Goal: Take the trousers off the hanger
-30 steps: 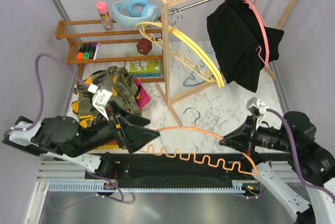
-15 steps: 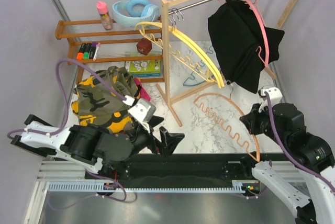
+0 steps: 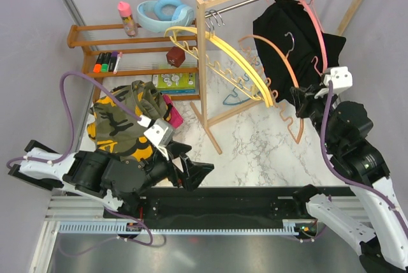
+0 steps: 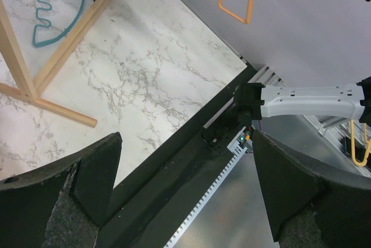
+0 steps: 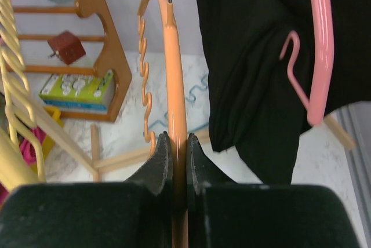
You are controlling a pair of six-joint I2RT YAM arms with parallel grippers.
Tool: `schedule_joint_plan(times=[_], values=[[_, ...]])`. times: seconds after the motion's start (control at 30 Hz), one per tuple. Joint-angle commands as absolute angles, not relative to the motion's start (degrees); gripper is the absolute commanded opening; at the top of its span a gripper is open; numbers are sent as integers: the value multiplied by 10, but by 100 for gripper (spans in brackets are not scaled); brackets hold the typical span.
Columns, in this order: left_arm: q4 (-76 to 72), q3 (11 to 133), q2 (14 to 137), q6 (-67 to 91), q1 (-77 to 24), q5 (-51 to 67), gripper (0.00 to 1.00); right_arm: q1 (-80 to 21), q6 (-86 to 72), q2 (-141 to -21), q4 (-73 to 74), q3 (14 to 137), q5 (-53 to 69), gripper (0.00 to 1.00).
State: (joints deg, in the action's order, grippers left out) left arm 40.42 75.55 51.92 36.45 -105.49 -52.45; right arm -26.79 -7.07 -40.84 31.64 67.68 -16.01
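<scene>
Count: four kinds of hanger in view.
- One orange hanger [image 5: 175,57], bare.
- One pink hanger [image 5: 322,39] on the rail [image 3: 255,0], carrying one pair of black trousers [image 3: 290,43].
- Yellow hangers [image 3: 236,56] on the rail to the left; at least two, exact number not clear.
- One teal hanger [image 3: 231,99] lying on the marble table [image 3: 255,145] under the rack.

A heap of trousers lies on the left of the table. Camouflage cloth [image 3: 121,123] is on top and magenta cloth [image 3: 172,115] shows at its right edge. Other pieces in the heap cannot be counted.

Right gripper [image 5: 177,141]: jaws nearly closed, clamped on the bar of the orange hanger. It holds the hanger upright just beside the hanging black trousers, hook uppermost.

Left gripper [image 4: 185,161]: jaws spread fully, nothing between them. It hangs over the near edge of the table, right of the heap.

Change from the earlier frames: the orange hanger was low over the marble half a second ago and along the near edge a second ago. It now stands at rail height in front of the black trousers. The right arm has risen with it. The left gripper has barely moved, only coming down a little.
</scene>
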Motion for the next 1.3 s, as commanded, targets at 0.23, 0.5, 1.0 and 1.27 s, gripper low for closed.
schedule_joint_plan(times=[0.23, 0.5, 1.0, 1.27], values=[[395, 741, 528, 405, -1056, -513, 100, -269, -4, -497, 50, 722, -68, 0], [395, 722, 514, 424, -1056, -511, 100, -269, -9, -538, 19, 758, -40, 0], [395, 719, 531, 421, -1056, -498, 99, -269, -32, -584, -10, 762, -17, 0], [396, 714, 585, 376, -1056, -490, 99, -269, -43, -585, 15, 762, -9, 0]])
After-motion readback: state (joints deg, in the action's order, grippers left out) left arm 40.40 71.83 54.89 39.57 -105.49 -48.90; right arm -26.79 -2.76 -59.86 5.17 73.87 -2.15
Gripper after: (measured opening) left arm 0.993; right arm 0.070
